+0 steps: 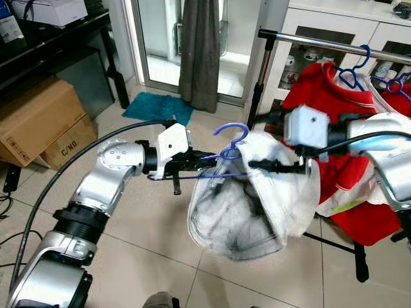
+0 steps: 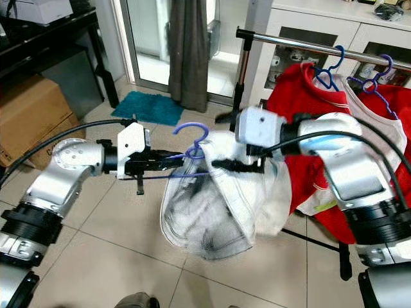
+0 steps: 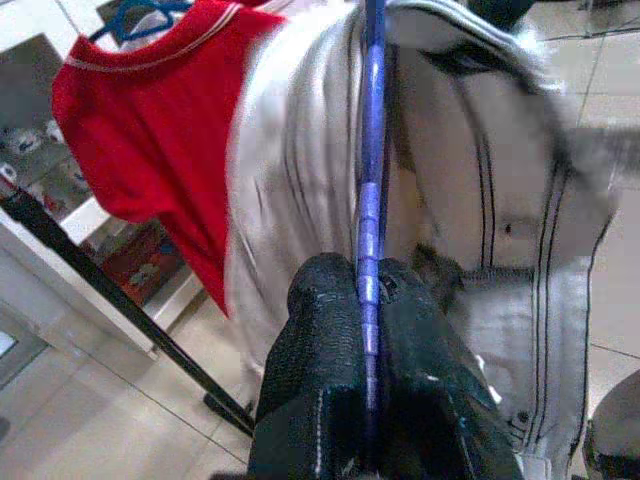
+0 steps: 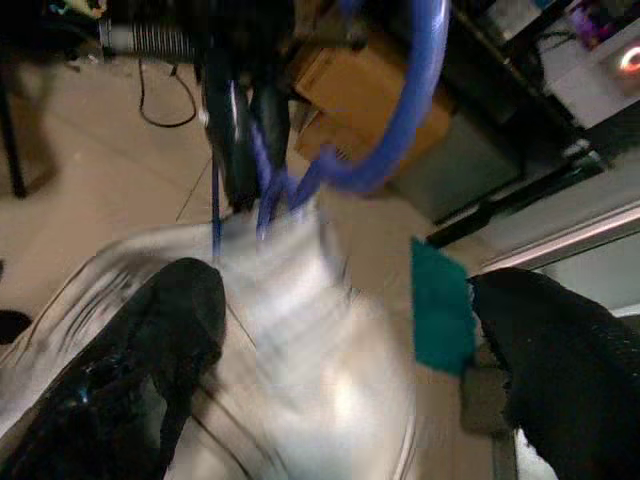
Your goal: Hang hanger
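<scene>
Holding stage: hanger (image 1: 226, 154) with white shirt (image 1: 241, 205) is up in the air between both arms, not on the rail yet.

Left pincer (image 3: 365, 330) is clamped on the blue hanger wire at its left end; wrist view shows the wire squeezed between both pads. Right pincer (image 4: 330, 330) sits at the shirt's right shoulder with its fingers spread wide, cloth between them, gripping nothing as far as I can judge.

Shirt hangs bunched and lopsided below the hook, hook pointing up.

Next move, my read: lift the hook above the rail (image 1: 334, 45), carry it right and forward, drop it over a free stretch left of the red shirt (image 1: 327, 96). Needs clearance from the blue hangers (image 1: 352, 74) already there. Single-end grip means the hanger may tilt.

Floor (image 1: 141, 212) is pale tile. Further out: cardboard boxes (image 1: 38, 122) left, teal mat (image 1: 157, 106) by the glass door, grey curtain (image 1: 199, 51), white cabinet (image 1: 334, 32) behind the rail.
</scene>
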`<state>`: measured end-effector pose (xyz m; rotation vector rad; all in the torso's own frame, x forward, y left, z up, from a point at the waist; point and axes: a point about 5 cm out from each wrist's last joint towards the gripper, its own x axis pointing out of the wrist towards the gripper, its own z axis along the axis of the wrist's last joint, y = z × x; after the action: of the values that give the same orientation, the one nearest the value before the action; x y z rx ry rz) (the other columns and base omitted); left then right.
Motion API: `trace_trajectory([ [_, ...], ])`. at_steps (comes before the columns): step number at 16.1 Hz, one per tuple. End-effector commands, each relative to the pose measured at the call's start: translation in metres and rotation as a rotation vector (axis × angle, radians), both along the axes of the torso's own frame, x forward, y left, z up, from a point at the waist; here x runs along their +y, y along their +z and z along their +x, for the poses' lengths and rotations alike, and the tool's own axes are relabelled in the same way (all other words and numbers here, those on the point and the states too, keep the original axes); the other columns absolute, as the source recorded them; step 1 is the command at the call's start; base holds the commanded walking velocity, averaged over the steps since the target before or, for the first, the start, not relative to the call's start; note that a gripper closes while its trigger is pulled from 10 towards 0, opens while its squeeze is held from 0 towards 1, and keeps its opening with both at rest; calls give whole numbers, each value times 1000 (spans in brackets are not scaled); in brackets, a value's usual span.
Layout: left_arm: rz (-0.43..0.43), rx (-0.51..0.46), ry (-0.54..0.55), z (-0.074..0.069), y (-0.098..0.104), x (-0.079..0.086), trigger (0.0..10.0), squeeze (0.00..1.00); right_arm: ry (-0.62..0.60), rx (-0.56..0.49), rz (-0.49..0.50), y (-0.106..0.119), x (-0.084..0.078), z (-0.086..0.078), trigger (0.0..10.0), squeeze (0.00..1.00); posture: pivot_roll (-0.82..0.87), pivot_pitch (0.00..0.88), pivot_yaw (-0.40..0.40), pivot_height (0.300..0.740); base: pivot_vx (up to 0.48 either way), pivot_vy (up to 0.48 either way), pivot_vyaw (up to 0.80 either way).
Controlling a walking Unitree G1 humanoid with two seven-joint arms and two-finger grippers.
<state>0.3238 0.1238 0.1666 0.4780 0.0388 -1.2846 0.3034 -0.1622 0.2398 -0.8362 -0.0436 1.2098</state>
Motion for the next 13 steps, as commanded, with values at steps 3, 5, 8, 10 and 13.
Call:
trace_trajectory([
  [3, -23, -69, -18, 3, 15, -3, 0, 0, -19, -37, -40, 5, -9, -1, 10000, 1000, -86, 0, 2, 740, 0, 0, 0],
  [5, -56, -79, 43, 9, 16, -4, 0, 0, -61, -44, -1, 0, -6, -3, 10000, 1000, -88, 0, 2, 740, 0, 0, 0],
  [8, -92, -133, 160, 17, 16, -7, 0, 0, -197, -40, 117, -9, -2, -4, 10000, 1000, -87, 0, 3, 740, 0, 0, 0],
  [10, -131, -163, 249, 22, 18, -10, 0, 0, -323, -48, 171, -15, -1, -3, 10000, 1000, -88, 0, 4, 740, 0, 0, 0],
  [13, -204, -184, 323, 24, 22, -19, 0, 0, -560, -73, 263, -33, 10, 0, 10000, 0, -83, 0, 7, 740, 0, 0, 0],
])
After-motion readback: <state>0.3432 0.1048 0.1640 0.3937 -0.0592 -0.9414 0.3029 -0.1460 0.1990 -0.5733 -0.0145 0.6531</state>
